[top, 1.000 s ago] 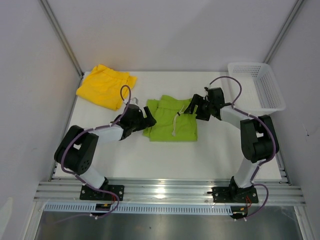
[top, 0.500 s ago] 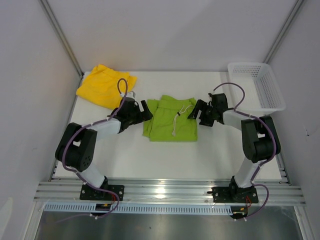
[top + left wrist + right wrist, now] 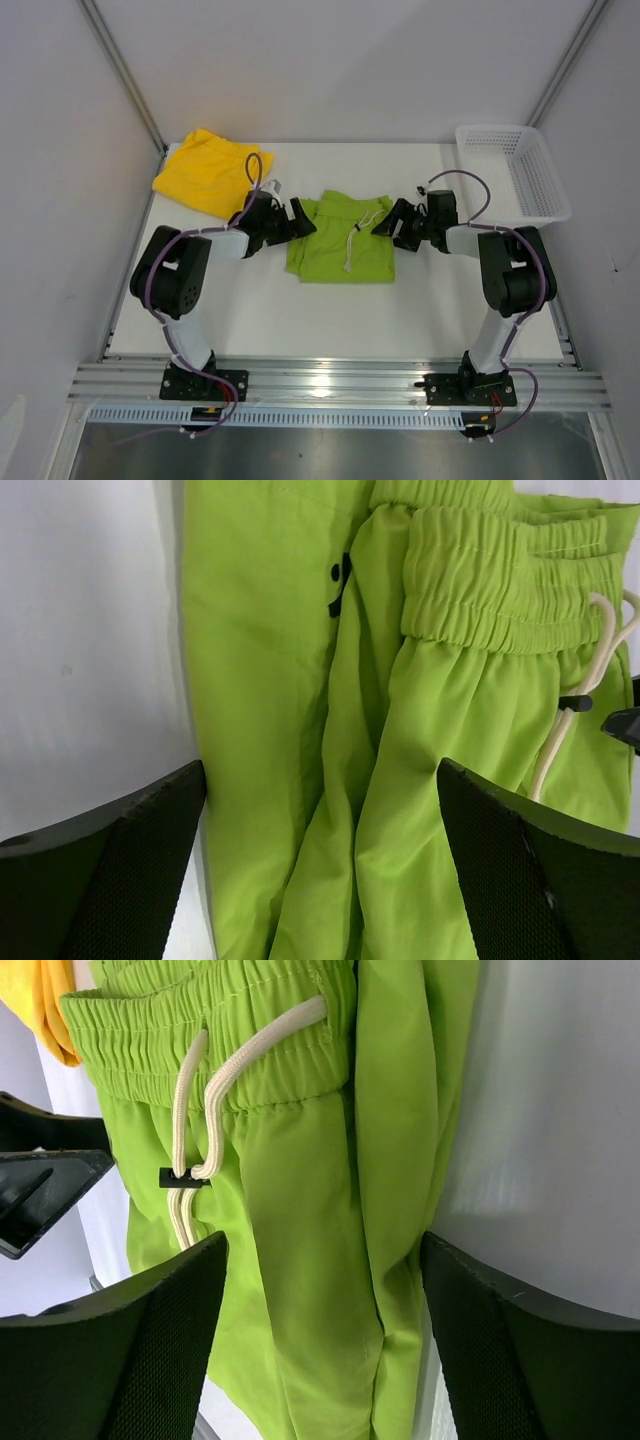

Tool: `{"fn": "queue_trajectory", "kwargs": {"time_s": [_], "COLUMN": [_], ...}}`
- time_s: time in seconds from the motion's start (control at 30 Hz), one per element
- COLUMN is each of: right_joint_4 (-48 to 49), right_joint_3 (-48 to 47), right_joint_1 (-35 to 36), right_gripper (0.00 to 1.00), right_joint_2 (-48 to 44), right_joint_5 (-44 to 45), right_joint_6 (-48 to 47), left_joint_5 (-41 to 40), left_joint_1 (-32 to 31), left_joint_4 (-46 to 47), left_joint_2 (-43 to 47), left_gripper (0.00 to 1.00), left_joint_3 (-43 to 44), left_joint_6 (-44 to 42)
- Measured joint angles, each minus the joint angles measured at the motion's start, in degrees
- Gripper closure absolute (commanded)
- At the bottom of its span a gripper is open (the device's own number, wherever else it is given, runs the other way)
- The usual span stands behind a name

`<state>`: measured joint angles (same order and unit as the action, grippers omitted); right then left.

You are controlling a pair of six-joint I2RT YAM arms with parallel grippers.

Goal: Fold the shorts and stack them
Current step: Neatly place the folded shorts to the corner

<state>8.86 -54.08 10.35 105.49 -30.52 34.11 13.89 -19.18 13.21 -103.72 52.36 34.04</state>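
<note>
Our left gripper has moved to the green shorts' waistband corner and our right gripper flanks the opposite one. Both jaws gape empty, seemingly ready to pinch. The green shorts lie mid-table, the yellow shorts far-left, unstacked.

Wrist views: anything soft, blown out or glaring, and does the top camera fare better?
Left wrist view: the lime green fabric shorts are sharp, the white table evenly greyish. Right wrist view: sharp fabric, table shaded grey. Top external view: even light, one glare patch on the aluminium rail.
</note>
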Motion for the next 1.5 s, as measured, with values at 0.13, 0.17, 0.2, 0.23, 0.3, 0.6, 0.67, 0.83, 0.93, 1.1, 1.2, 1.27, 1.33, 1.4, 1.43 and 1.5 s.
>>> {"fn": "queue_trajectory", "kwargs": {"time_s": [0.13, 0.17, 0.2, 0.23, 0.3, 0.6, 0.67, 0.83, 0.93, 1.1, 1.2, 1.27, 1.33, 1.4, 1.43, 1.5], "right_joint_4": [1.42, 1.66, 1.73, 1.90, 2.25, 2.97, 3.02, 2.54, 1.60, -0.57, -1.62, -1.97, -1.79, -1.68, -1.60, -1.22], "right_joint_3": [0.09, 0.11, 0.13, 0.26, 0.44, 0.46, 0.44, -0.24, -1.44, -4.79, -8.24, -10.91, -13.68, -16.63, -18.16, -21.53], "right_joint_1": [0.39, 0.48, 0.61, 0.68, 0.76, 1.90, 2.14, 3.37, 4.72, 7.19, 8.79, 9.77, 11.39, 12.70, 13.38, 14.73], "right_gripper": [0.34, 0.37, 0.40, 0.43, 0.46, 0.70, 0.72, 0.80, 0.91, 1.00, 1.00, 1.00, 1.00, 1.00, 1.00, 1.00], "right_joint_2": [0.81, 1.05, 1.25, 1.53, 1.88, 3.41, 3.69, 4.00, 4.02, 4.13, 5.18, 6.19, 7.48, 9.14, 10.03, 12.24], "right_joint_5": [-0.61, -0.81, -0.81, -0.96, -1.11, -1.57, -1.57, -1.18, 0.22, 2.62, 4.28, 5.75, 7.13, 8.37, 8.90, 9.88], "right_joint_6": [0.42, 0.52, 0.63, 0.83, 1.03, 1.57, 1.81, 1.90, 1.84, 2.67, 3.45, 3.96, 4.87, 5.86, 6.43, 7.58], "left_joint_5": [1.62, 1.97, 2.27, 2.64, 3.39, 6.27, 6.34, 6.23, 5.84, 4.02, 2.12, 0.57, -0.68, -1.64, -1.79, -1.84], "left_joint_1": [0.00, 0.00, 0.00, 0.00, 0.00, -0.02, 0.00, -0.02, 0.00, 0.11, 0.22, 0.55, 1.05, 2.10, 2.95, 5.07], "left_joint_4": [2.34, 2.86, 3.28, 3.54, 4.52, 5.79, 5.75, 5.11, 4.22, -0.15, -5.27, -9.20, -12.26, -15.45, -17.25, -20.00], "left_joint_2": [-1.70, -2.16, -2.56, -2.91, -3.45, -4.42, -4.42, -4.42, -4.39, -4.04, -4.02, -4.02, -4.02, -4.07, -4.22, -4.37], "left_gripper": [0.12, 0.17, 0.18, 0.20, 0.23, 0.53, 0.64, 0.87, 0.91, 1.00, 1.00, 1.00, 1.00, 1.00, 1.00, 1.00], "left_joint_3": [0.68, 0.90, 1.07, 1.20, 1.22, 0.44, -0.13, -0.20, -0.15, 1.86, 5.31, 8.68, 12.02, 15.63, 17.73, 21.44], "left_joint_6": [0.09, 0.07, 0.04, 0.02, 0.09, 0.52, 0.52, 0.02, -0.22, -1.36, -2.84, -4.02, -5.05, -6.16, -6.75, -7.82]}}
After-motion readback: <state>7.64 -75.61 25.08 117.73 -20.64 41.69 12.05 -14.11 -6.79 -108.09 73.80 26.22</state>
